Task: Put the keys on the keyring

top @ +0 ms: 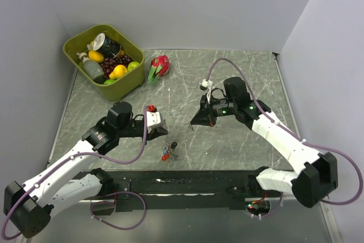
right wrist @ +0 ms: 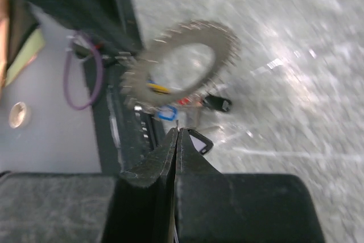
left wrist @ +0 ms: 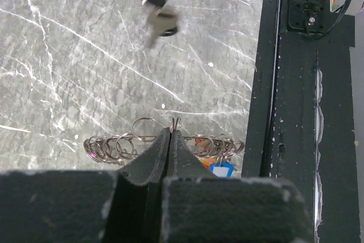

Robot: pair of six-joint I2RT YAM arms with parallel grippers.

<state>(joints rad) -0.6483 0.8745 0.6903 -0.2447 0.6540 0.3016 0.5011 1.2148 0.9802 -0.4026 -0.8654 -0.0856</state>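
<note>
The keyring [right wrist: 182, 64] is a silvery ring fringed with small rings, like a toothed gear. My left gripper [left wrist: 172, 130] is shut on its wire, and in the left wrist view the keyring [left wrist: 114, 145] shows edge-on. From it hang keys with blue [right wrist: 166, 112], red and black [right wrist: 219, 103] tags; in the top view these keys [top: 169, 151] dangle just above the table. My right gripper [right wrist: 177, 132] is shut on a key with a black, white-windowed tag [right wrist: 199, 140]. That metal key [left wrist: 162, 21] hangs a short way beyond the keyring. In the top view the left gripper [top: 160, 124] and right gripper [top: 193, 124] face each other.
A green bin [top: 79, 41] of fruit and bottles stands at the back left, with a dragon fruit [top: 160, 65] beside it. A black rail [top: 187, 183] runs along the near table edge, close under the hanging keys.
</note>
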